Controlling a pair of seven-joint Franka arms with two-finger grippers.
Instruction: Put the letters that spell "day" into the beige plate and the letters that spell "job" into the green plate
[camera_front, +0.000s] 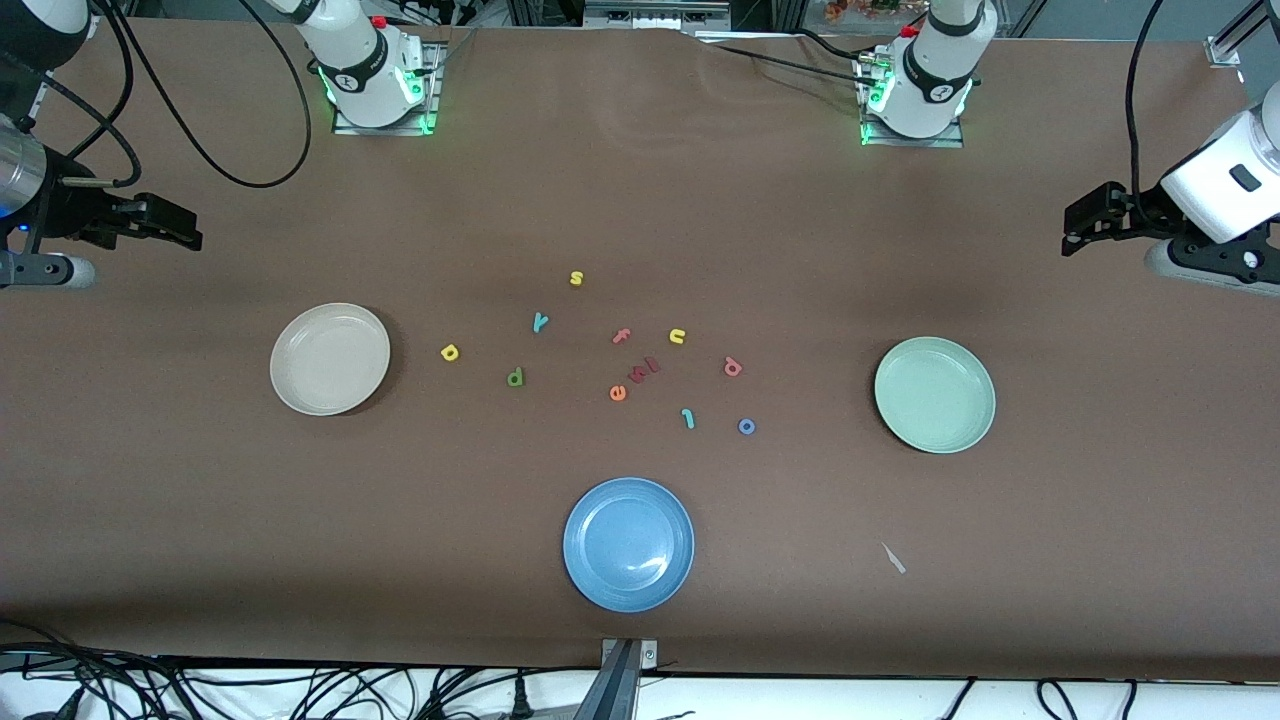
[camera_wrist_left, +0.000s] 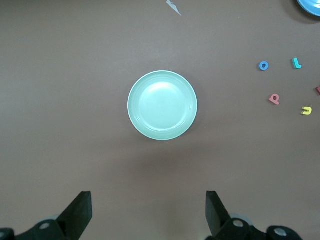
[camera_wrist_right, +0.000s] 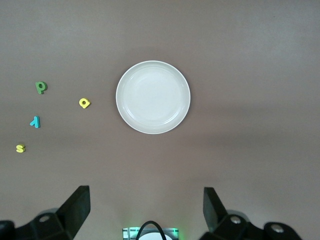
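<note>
The beige plate (camera_front: 330, 358) (camera_wrist_right: 153, 97) lies empty toward the right arm's end, the green plate (camera_front: 935, 394) (camera_wrist_left: 162, 105) empty toward the left arm's end. Between them on the table lie the yellow a (camera_front: 449, 352) (camera_wrist_right: 84, 103), green d (camera_front: 516, 377) (camera_wrist_right: 41, 87) and teal y (camera_front: 540, 321) (camera_wrist_right: 35, 121). Closer to the green plate are the pinkish b (camera_front: 732, 367) (camera_wrist_left: 274, 99), teal j (camera_front: 688, 418) (camera_wrist_left: 297, 63) and blue o (camera_front: 746, 426) (camera_wrist_left: 263, 65). My right gripper (camera_front: 180, 232) (camera_wrist_right: 146, 207) and left gripper (camera_front: 1075, 232) (camera_wrist_left: 148, 210) hang open and empty over the table's ends.
A blue plate (camera_front: 628, 543) lies nearer the front camera than the letters. Other letters sit among them: yellow s (camera_front: 576, 278), pink f (camera_front: 621, 336), yellow u (camera_front: 677, 336), orange e (camera_front: 618, 393) and a red piece (camera_front: 645, 368). A small scrap (camera_front: 893, 558) lies near the green plate.
</note>
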